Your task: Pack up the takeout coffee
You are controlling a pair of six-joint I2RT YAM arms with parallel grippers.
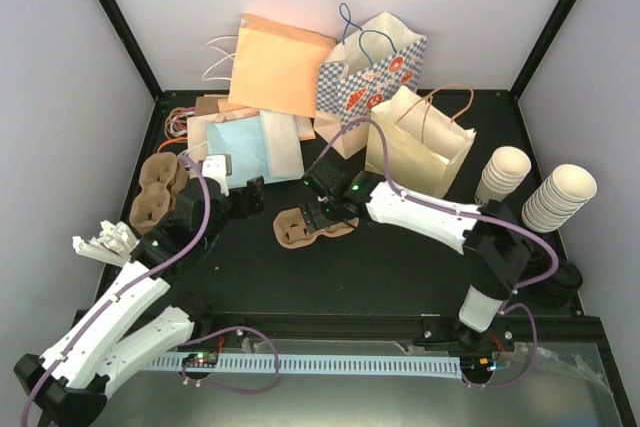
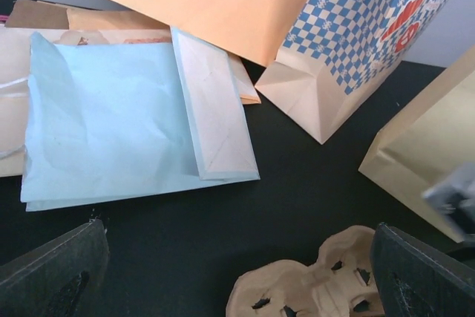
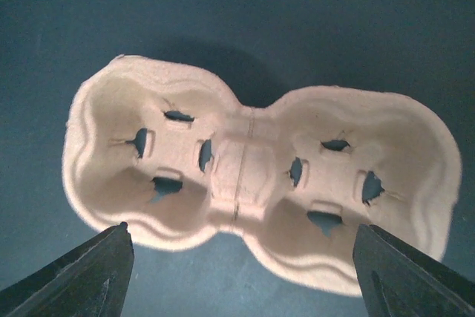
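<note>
The takeout coffee is out of view in every frame. A brown pulp cup carrier [image 1: 300,229] lies flat on the black table, its two cup wells empty. My right gripper [image 1: 320,213] hovers just above it, open. In the right wrist view the carrier [image 3: 252,176] fills the middle, with the right gripper [image 3: 243,234] straddling its near rim, nothing held. My left gripper [image 1: 250,197] is open to the carrier's left, over bare table. In the left wrist view the left gripper [image 2: 237,239] is wide open, with the carrier [image 2: 312,283] near its right finger [image 2: 419,272].
Paper bags crowd the back: an orange one [image 1: 280,62], a blue checkered one [image 1: 372,75], a cream one [image 1: 418,145] standing open, and a light blue one [image 1: 240,152] lying flat. Stacked lidless cups [image 1: 503,175] stand at right, more carriers [image 1: 158,192] at left.
</note>
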